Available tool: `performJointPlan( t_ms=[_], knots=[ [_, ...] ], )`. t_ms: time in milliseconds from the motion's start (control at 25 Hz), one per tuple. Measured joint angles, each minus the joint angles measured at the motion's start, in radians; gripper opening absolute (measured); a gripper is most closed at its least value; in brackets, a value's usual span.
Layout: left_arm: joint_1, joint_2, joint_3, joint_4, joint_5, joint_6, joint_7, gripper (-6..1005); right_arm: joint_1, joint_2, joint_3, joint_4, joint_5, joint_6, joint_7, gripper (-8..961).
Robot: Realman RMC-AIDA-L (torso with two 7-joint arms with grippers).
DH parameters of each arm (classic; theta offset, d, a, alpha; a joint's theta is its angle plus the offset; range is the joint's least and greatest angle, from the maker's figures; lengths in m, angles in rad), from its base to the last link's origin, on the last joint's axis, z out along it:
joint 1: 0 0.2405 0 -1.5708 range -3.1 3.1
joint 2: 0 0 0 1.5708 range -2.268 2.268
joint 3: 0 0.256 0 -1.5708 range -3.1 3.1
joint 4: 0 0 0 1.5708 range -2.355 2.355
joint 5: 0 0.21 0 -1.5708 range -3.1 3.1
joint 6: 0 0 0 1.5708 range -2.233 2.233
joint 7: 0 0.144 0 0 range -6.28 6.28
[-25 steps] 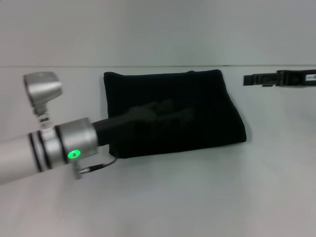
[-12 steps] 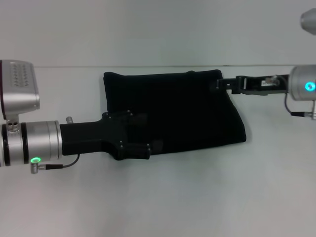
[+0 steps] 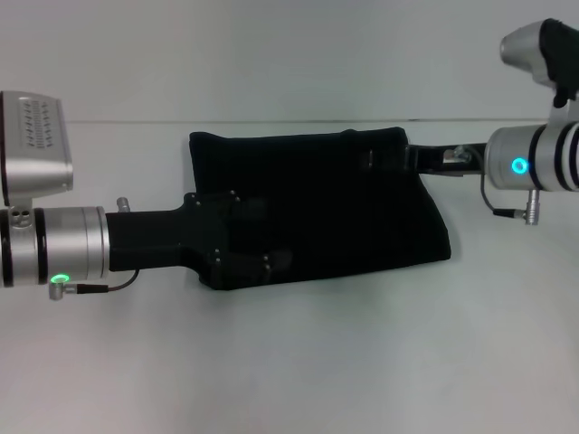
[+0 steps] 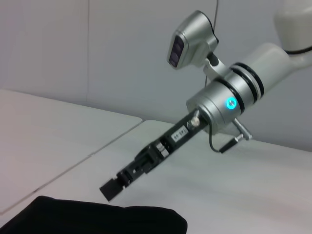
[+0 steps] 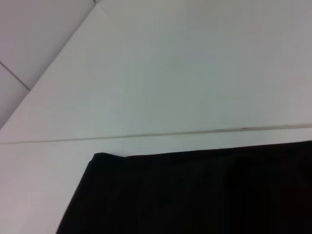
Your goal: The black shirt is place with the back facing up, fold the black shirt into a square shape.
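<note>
Both grippers have closed in on the black shirt (image 3: 317, 203), folded near-square mid-table: left gripper (image 3: 249, 237) low over its near-left part, right gripper (image 3: 380, 159) reaching its far-right corner, finger states I cannot tell.

**Matt cloth, matt plastic, brushed metal**

The black shirt (image 3: 317, 203) is showing as soft, matt cloth, taking no shine and lying in a thick folded slab with rounded edges. The table (image 3: 298, 362) is looking smooth, pale and faintly satin. The left gripper (image 3: 258, 244) is appearing as matt black hard plastic dotted with small bright screw heads; the right gripper (image 4: 114, 187) is looking likewise matt black, behind it a smooth silvery metal wrist.
</note>
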Motion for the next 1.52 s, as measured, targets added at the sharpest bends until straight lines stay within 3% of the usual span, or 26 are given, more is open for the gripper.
performJointPlan(
  t_ms=[520, 1160, 1520],
  knots=[
    [0.009, -0.011, -0.007, -0.007, -0.049, -0.004, -0.025, 874, -0.006, 0.013, -0.003, 0.027, 0.002, 0.014, 0.0, 864],
    [0.001, -0.01, -0.005, -0.022, -0.051, -0.04, -0.039, 873, 0.009, 0.046, 0.001, 0.047, 0.002, 0.054, -0.001, 822],
    [0.001, -0.006, -0.005, -0.026, -0.051, -0.046, -0.042, 873, 0.014, 0.048, 0.004, 0.053, 0.002, 0.069, -0.001, 773]
  ],
)
